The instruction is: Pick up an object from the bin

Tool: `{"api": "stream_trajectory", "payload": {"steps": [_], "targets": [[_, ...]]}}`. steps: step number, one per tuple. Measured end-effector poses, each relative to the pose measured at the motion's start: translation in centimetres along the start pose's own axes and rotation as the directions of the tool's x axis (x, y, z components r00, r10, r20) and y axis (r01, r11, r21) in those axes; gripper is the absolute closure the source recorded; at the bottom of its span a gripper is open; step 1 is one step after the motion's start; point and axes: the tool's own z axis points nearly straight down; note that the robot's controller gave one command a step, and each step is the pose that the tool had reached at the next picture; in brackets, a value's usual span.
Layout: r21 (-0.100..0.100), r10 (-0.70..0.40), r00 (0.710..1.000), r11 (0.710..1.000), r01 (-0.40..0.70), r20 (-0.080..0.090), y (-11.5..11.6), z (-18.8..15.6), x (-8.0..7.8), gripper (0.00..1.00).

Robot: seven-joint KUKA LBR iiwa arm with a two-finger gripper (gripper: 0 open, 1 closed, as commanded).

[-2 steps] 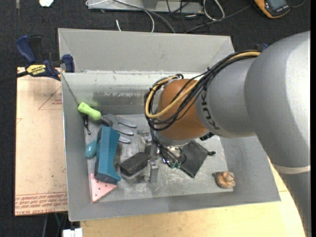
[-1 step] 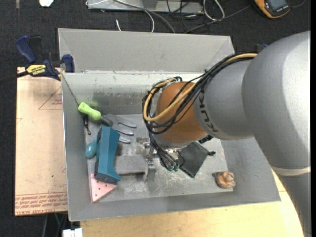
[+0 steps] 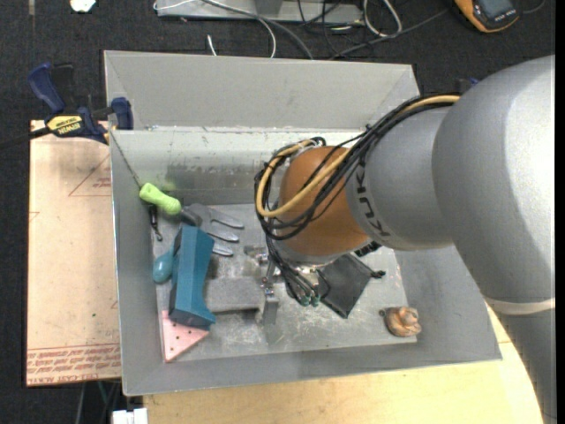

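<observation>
The claw is down right of the blue box, at a grey slab. Can't tell if it's clenched. Probably the grab stage, and it needs a firm grip before lifting.

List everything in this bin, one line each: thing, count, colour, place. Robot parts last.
bin: 1, grey metal, holds all below
green-handled tool: 1, lime green, upper left of the floor
blue block: 1, blue, left side
teal rounded piece: 1, teal, at the block's left
pink triangle: 1, pink with small holes, lower left corner
metal strips: at least 2, silver-grey, right of the green handle
grey slab: 1, grey, lower centre
black flat piece: 1, black, right of centre
brown lump: 1, brown, lower right
arm: 1, grey, orange cover, cables, from the right
gripper: 1, low, beside the slab
</observation>
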Motion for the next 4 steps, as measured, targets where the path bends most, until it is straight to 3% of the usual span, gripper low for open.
{"api": "stream_trajectory", "payload": {"steps": [1, 2, 3, 4], "targets": [[-0.004, -0.081, 0.997, 0.997, 0.081, 0.004, -1.6, -0.1, -0.1, 1.0], [0.001, -0.058, 0.998, 0.998, 0.058, 0.003, -2.3, -0.5, 0.2, 1.0], [-0.002, -0.118, 0.993, 0.993, 0.118, 0.003, -1.7, -2.4, 1.2, 1.0], [-0.003, -0.105, 0.994, 0.994, 0.105, -0.003, -0.7, -8.0, 1.7, 1.0]]}}
